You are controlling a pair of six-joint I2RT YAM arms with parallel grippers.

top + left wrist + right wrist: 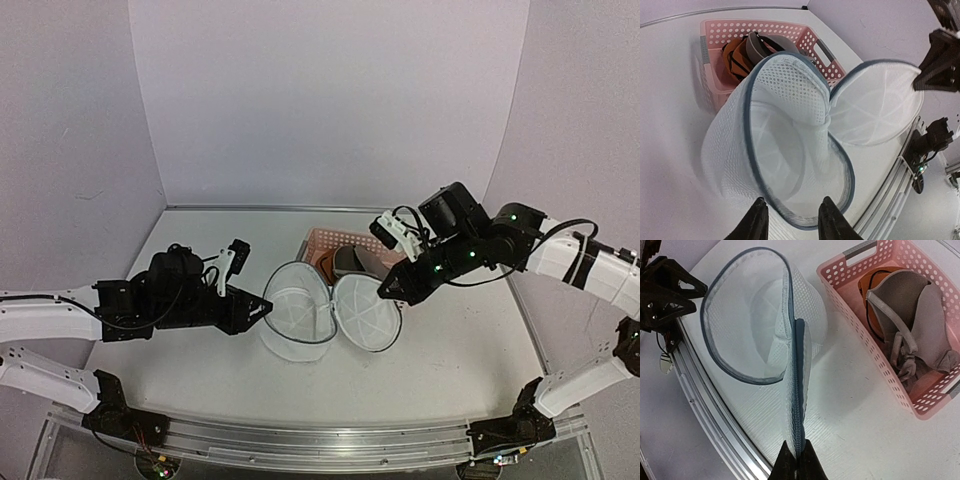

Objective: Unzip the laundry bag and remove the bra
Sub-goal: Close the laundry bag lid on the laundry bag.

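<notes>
**A:** How do the jaws stand?

**B:** The left gripper (793, 201) has its two fingers apart. The dark wire rim of the laundry bag (295, 322) crosses the gap between them. The right gripper (798, 451) is pinched together on the blue zip edge of the bag's round lid (368, 318).

**A:** Where is the bag, and which way does it face?

**B:** It is mid-table, between the two grippers. It stands on its base, unzipped, with its mouth turned upward. The lid is swung out to the right, so mouth and lid sit side by side. The long line of the pair runs left to right across the table (450, 375).

**A:** And the bra?

**B:** The bra (912, 315) lies in a pink perforated basket (860, 340). Its grey cups are uppermost, with orange-brown showing beneath (the straps are bunched toward one end of the basket).

**A:** How much room is there to move?

**B:** There is bare table in front of the bag, as far as the metal rail (300, 435) at the near edge. There is more bare table to the right of the lid. Behind the bag, the basket stands just beside it, and I cannot tell whether they touch. Pale walls (330, 100) close in the table at the back and on both sides. The left arm is held well above the table on the bag's left, and the right arm reaches in from the right above the lid.
</notes>
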